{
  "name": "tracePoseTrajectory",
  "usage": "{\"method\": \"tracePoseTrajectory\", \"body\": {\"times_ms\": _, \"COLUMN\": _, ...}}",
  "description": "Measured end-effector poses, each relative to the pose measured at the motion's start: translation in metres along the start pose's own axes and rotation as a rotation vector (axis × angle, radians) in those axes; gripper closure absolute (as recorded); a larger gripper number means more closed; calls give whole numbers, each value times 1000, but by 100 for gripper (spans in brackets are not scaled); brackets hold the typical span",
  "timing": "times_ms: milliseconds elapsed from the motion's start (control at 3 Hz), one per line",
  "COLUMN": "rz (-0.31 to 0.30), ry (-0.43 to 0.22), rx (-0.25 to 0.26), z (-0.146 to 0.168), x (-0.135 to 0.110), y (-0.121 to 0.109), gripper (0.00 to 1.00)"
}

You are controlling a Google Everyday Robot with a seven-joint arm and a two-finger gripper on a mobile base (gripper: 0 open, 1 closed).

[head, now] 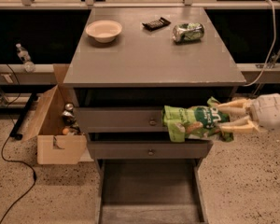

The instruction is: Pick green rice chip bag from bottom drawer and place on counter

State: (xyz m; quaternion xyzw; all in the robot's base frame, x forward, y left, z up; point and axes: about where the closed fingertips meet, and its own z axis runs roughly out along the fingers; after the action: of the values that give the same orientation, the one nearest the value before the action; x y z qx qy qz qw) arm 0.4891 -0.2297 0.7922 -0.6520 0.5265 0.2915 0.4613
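My gripper [222, 117] comes in from the right edge and is shut on the green rice chip bag [192, 121], one finger above it and one below. The bag hangs in the air in front of the two knobbed drawers, below the counter's front edge and well above the bottom drawer [149, 190]. That drawer is pulled out at the foot of the cabinet and shows a bare grey floor. The counter [149, 59] is the flat grey top above.
On the counter stand a cream bowl [103, 30], a small black object [156, 24] and a crushed green can [188, 31]. An open cardboard box [56, 127] with bottles sits on the floor left of the cabinet. A black cable [11, 162] lies on the speckled floor.
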Motion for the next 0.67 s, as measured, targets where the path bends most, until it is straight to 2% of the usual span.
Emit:
{"method": "tracePoseTrajectory", "body": {"times_ms": 333, "rz": -12, "ry": 29, "rx": 20, "z": -16, "x": -28, "y": -32, "gripper": 100}}
{"method": "tracePoseTrajectory", "body": {"times_ms": 667, "rz": 9, "ry": 95, "rx": 60, "z": -31, "x": -60, "y": -80, "gripper": 100}}
